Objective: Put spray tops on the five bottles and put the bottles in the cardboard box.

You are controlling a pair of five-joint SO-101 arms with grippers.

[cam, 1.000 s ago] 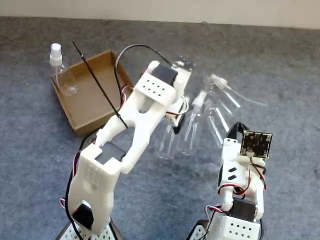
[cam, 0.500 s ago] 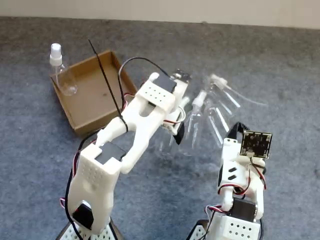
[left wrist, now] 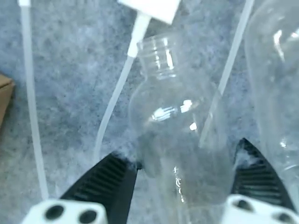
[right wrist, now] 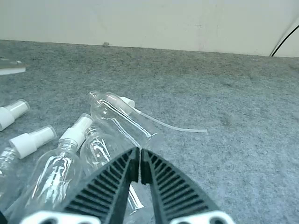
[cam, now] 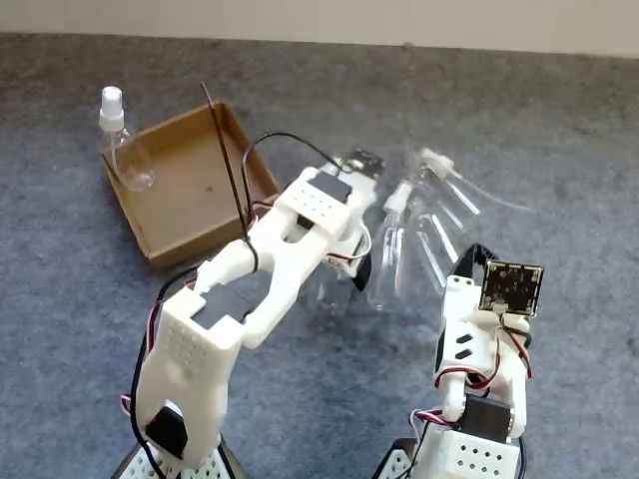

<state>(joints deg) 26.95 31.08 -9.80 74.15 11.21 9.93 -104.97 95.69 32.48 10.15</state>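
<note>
Shows the capping step in hand, by judgement. Sets one capped bottle (cam: pixel 128 165) leaning at the 10 o'clock corner of the box (cam: pixel 175 205), and the other bottles lying in a cluster (cam: pixel 439 215) toward 1 o'clock of the tabletop (cam: pixel 559 150) centre.

Places the left gripper (left wrist: pixel 182 156) over an open-necked bottle (left wrist: pixel 175 116) in that cluster, fingers apart, one on each side of the body, not closed on it. Puts a loose spray top (left wrist: pixel 150 6) just beyond the neck, with its tube (left wrist: pixel 122 79) running alongside the bottle.

Parks the right gripper (right wrist: pixel 139 155) at 5 o'clock, fingers together on nothing, facing the cluster.

Calls next, probably, for closing the left fingers on the bare bottle and steadying it. Then calls for taking a spray top with the right gripper, feeding the tube into the neck and seating the head. Demands care: clear round bodies, likely to roll or slip, packed close against one another.
</note>
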